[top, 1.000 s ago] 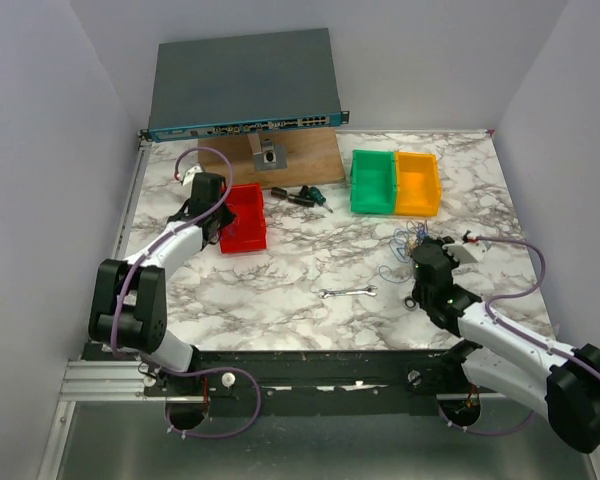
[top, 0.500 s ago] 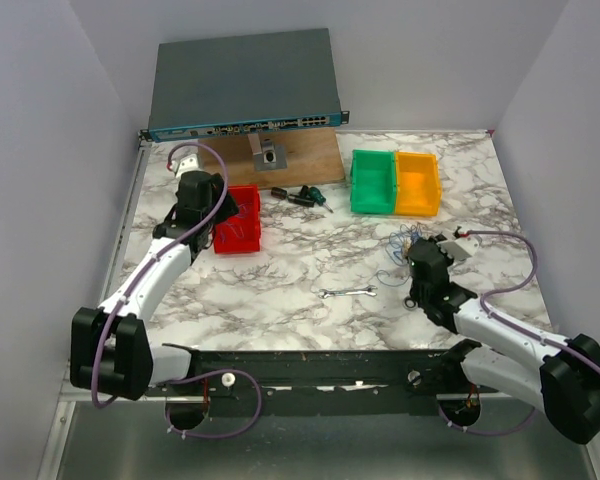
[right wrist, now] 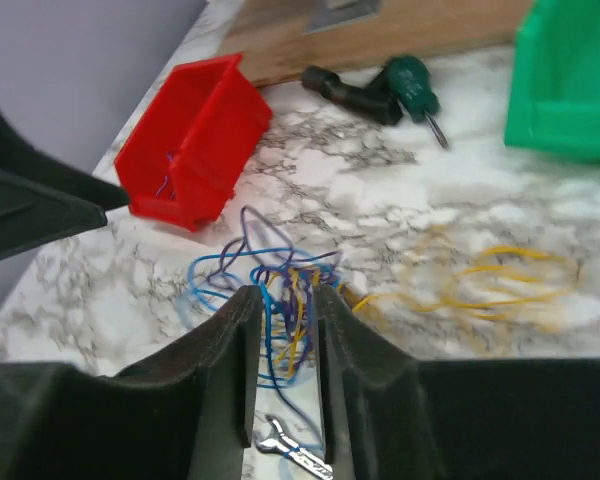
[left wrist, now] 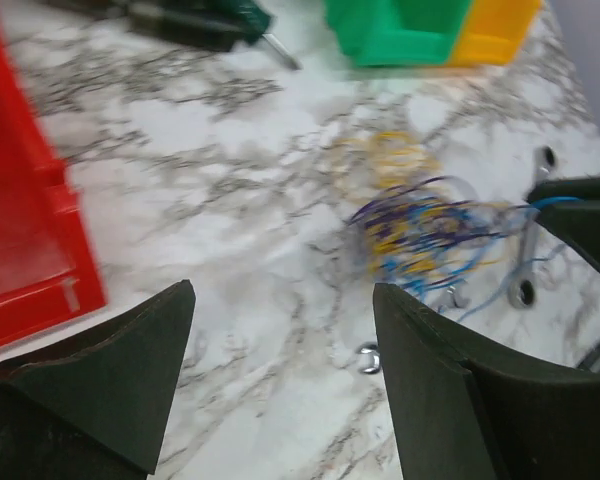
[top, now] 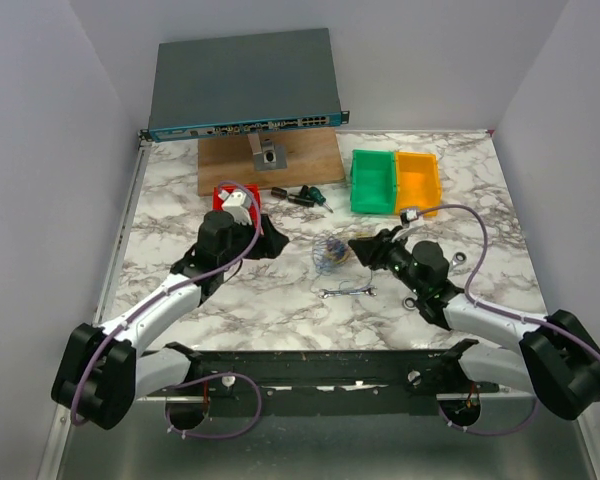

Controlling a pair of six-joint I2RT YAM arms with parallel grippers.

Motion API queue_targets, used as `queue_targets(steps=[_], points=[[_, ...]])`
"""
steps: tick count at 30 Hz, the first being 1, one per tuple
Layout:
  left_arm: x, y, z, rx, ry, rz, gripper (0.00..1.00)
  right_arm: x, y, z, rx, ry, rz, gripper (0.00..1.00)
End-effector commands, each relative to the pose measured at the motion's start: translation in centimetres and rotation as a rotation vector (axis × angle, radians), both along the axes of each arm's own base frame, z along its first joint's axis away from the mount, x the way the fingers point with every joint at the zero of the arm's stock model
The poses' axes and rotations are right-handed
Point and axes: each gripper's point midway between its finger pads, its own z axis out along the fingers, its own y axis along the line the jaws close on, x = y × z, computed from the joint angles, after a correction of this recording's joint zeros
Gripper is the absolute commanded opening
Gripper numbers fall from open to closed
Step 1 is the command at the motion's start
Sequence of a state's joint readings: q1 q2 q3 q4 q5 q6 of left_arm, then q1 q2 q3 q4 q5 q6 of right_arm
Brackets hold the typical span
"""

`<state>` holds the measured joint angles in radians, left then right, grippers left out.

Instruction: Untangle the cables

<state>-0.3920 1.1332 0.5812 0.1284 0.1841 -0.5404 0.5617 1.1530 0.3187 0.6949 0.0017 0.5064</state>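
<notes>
Blue and yellow cables [left wrist: 420, 228], bunched mid-worktop [top: 280, 300] on the far side of the wrench [top: 348, 291], are near the partly open right end effector [right wrist: 285, 300], with the left end effector [left wrist: 282, 290] spread and empty nearby; a one-sided pull could tighten the tangle.

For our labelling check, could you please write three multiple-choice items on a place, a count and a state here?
1. The wrench lies: A) inside a bin; B) on the table, nearer the arm bases than the cables; C) held in jaws.
2. Plastic bins: A) four; B) two; C) three.
3. The jaws of the left gripper are: A) open, empty; B) shut on the wrench; C) shut on the cables.
Answers: B, it rests on bare marble; C, red bin, green bin, orange bin; A, a wide gap, nothing between.
</notes>
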Motion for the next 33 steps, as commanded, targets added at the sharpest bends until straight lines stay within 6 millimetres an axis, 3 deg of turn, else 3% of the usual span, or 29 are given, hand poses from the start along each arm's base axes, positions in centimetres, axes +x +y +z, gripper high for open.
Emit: queue_targets(steps=[1, 3, 8, 14, 23, 29, 33], points=[[-2.0, -4.9, 4.7, -0.106, -0.225, -0.249, 0.75, -2.3, 3.2, 3.2, 0.059, -0.144, 0.241, 0.5], [-2.1, -5.6, 5.1, -0.146, -0.237, -0.272, 0.76, -1.9, 3.3, 2.8, 0.046, -0.127, 0.232, 0.64], [-1.4, -6.7, 4.4, -0.163, -0.2, -0.304, 0.75, -1.2, 3.1, 1.6, 0.016, -0.089, 0.202, 0.64], [-0.4, -6.8, -0.2, -0.056, -0.061, -0.3, 0.74, 0.1, 3.4, -0.4, -0.049, -0.011, 0.186, 0.64], [0.2, -7.2, -3.6, 0.014, 0.127, -0.304, 0.73, 1.1, 4.9, -3.5, -0.085, 0.114, 0.23, 0.64], [-0.1, -8.4, -4.1, -0.027, 0.169, -0.358, 0.67, 2.8, 5.6, -8.4, -0.147, 0.298, 0.192, 0.63], [-0.1, -8.1, -4.5, -0.008, 0.183, -0.342, 0.68, 3.5, 7.0, -9.6, -0.125, 0.342, 0.222, 0.7]])
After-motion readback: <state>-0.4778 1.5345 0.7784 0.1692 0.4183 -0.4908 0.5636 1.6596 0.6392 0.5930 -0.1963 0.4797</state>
